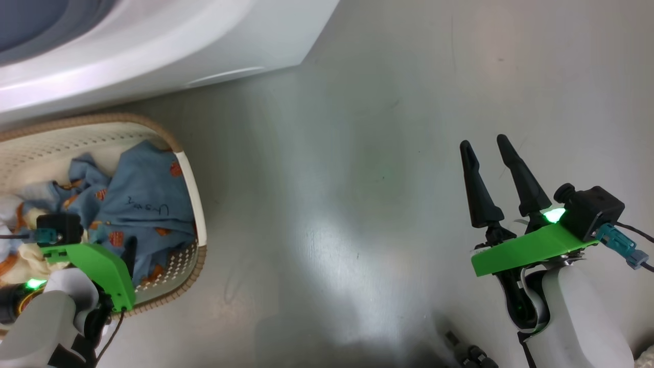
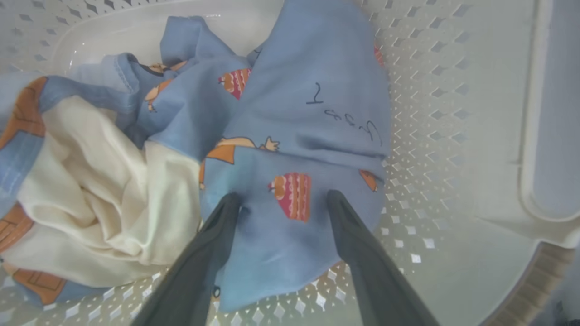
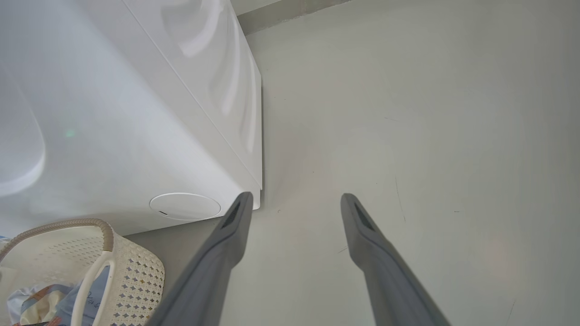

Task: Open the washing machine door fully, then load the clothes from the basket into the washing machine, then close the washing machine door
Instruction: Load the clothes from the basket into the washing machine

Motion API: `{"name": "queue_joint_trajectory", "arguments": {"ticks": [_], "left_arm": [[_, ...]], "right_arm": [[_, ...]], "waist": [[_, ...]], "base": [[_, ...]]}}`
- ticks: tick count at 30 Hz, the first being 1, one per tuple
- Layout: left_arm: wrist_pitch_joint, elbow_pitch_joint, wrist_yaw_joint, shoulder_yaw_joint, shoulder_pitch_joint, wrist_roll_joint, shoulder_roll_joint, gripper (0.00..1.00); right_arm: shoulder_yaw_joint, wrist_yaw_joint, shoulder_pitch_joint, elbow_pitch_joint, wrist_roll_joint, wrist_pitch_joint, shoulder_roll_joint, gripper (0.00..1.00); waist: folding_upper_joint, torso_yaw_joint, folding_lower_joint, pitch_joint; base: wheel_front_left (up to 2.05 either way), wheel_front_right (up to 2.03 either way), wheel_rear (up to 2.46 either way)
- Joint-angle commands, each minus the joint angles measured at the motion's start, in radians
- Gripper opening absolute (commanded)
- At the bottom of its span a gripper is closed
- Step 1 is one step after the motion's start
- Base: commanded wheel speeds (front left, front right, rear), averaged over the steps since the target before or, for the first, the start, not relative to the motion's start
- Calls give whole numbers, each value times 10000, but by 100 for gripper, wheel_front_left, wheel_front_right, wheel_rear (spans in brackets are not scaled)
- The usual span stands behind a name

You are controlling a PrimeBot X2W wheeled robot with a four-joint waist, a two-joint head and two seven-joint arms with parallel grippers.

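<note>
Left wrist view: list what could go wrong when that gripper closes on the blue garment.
1. The left gripper, open, straddles a fairly flat stretch of the blue garment near its edge; a thin pinch may slip on lifting.
2. The blue garment overlaps the cream piece beside it; that could drag up too and drop on the floor.
3. Its fingertips sit close to the perforated wall of the basket; one might snag a hole and tug the basket.

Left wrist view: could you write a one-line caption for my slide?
Open left tool poised on light blue orange-printed clothes in the cream perforated plastic basket.
</note>
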Motion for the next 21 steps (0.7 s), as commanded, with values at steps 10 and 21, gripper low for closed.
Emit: {"name": "queue_joint_trajectory", "arguments": {"ticks": [10,21], "left_arm": [[134,333,-15,-210,-338,-281,723,100],[291,801,-15,-480,-1074,-274,596,85]], "right_arm": [[361,16,1,-249,43,-120,93,100],[343,16,-70,-268,88,-120,145,100]], "waist": [[0,-73,0,615],[0,-279,0,956]], "base": [[0,0,0],[0,0,0]]}}
